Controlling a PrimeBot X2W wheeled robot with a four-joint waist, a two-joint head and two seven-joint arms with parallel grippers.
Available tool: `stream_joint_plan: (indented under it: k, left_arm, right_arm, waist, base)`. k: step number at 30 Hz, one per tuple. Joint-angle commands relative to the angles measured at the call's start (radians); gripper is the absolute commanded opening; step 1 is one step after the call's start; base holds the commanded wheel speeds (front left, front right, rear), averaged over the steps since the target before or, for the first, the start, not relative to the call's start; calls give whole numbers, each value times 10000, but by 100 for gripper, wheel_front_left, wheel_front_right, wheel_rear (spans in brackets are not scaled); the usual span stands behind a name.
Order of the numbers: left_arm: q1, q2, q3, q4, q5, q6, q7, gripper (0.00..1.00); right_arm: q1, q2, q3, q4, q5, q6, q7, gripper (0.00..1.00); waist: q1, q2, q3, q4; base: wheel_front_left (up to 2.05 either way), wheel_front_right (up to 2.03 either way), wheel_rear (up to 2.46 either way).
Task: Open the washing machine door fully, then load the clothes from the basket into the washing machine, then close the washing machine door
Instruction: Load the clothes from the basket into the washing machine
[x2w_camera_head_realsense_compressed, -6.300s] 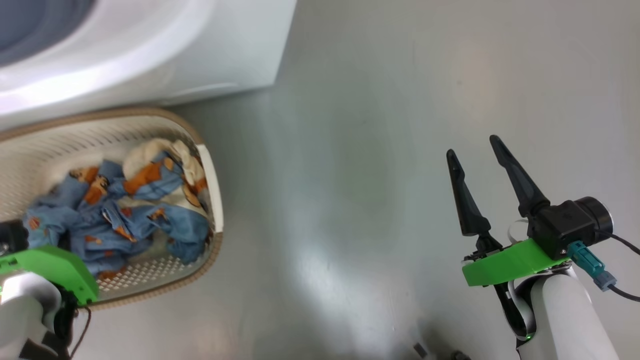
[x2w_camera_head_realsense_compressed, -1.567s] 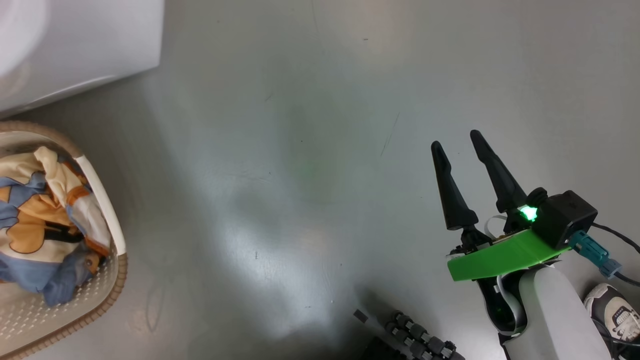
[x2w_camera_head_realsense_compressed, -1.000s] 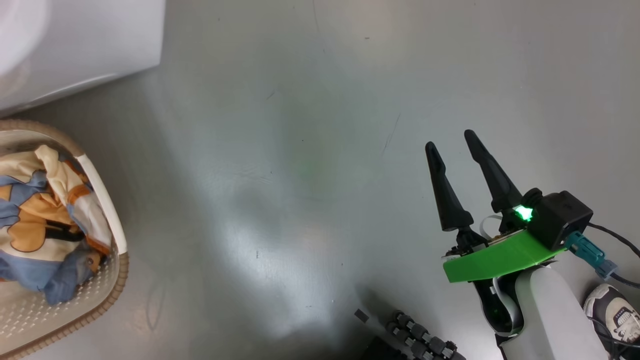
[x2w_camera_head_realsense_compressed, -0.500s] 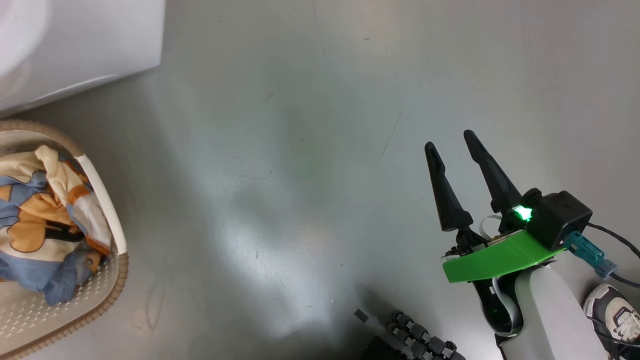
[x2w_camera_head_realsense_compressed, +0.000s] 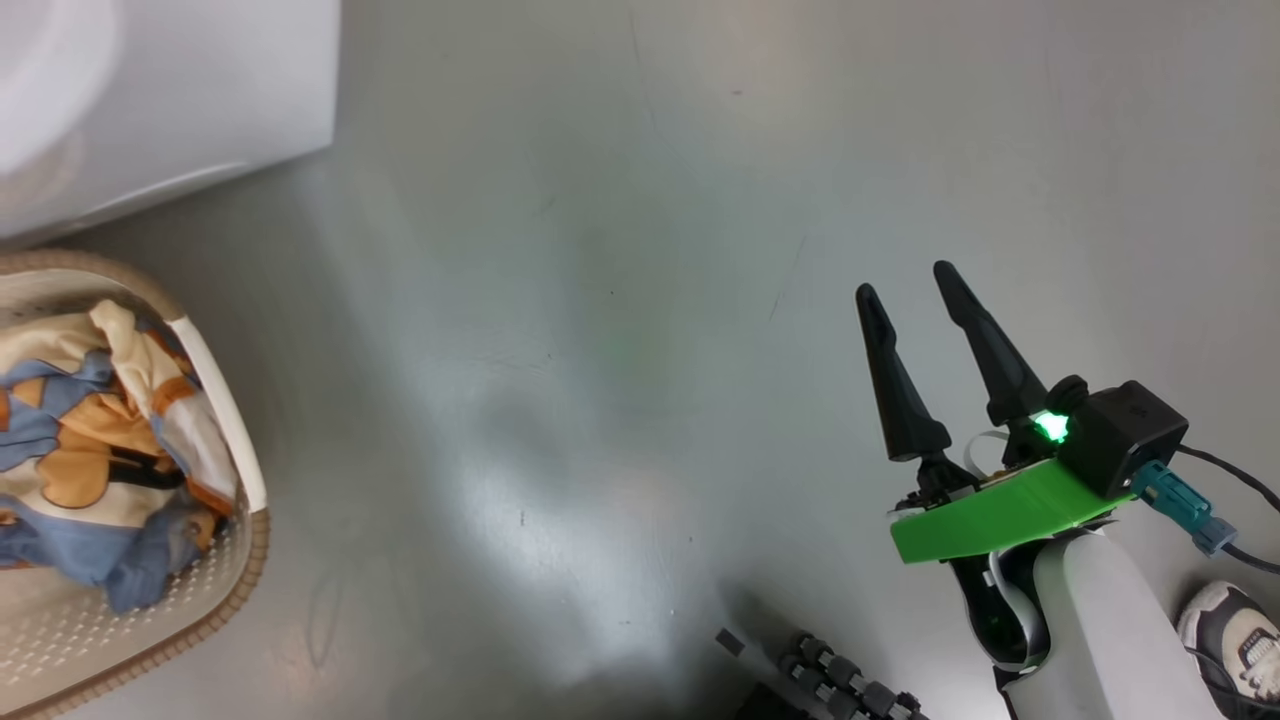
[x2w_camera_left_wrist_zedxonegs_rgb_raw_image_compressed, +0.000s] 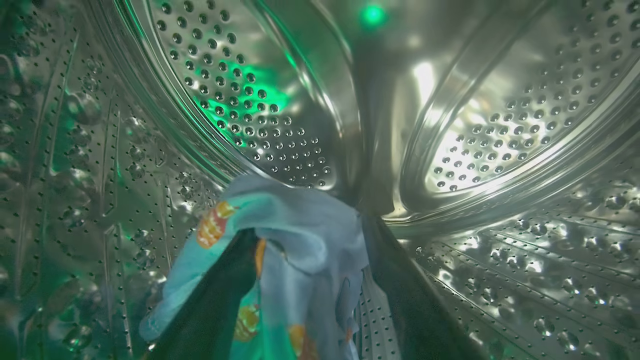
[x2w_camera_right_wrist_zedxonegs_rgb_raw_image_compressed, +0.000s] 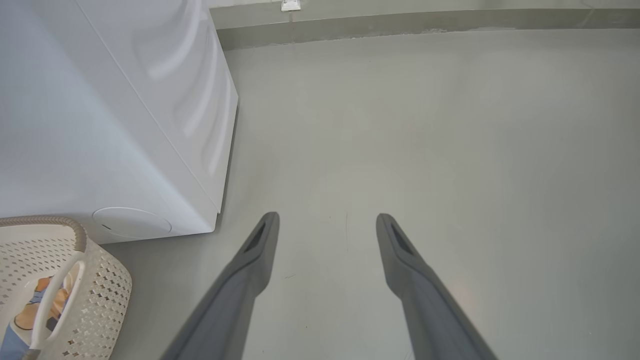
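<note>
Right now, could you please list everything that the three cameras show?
washing machine: one, white, beside the basket
drum: one, perforated steel, around the left pincer
basket: one, cream with brown rim, on the floor
clothes: heap, count unclear, blue, orange and cream, in the basket
garment: one, light blue with orange prints, between the left pincer's fingers
floor: one, glossy grey, under everything
shoe: one, white and black, head view's lower right
left pincer: one, dark, open, inside the drum
right pincer: one, black, open, empty, over the floor
</note>
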Motion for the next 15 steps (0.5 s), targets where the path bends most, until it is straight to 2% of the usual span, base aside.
stream_joint_plan:
  k: [1, 15]
  left_arm:
    - [237, 455, -33, -151, -165, -28, -94, 100]
    - [2094, -65, -826, -497, -1074, -28, -470, 100]
  right_arm:
    - [91, -77, 98, -157, -65, 16, -48, 100]
    - [169, -77, -231, -5, -722, 16, -48, 100]
  waist:
    - [0, -1, -154, 99]
    - [0, -1, -1432, 846]
  base:
    - [0, 0, 0]
    - [0, 0, 0]
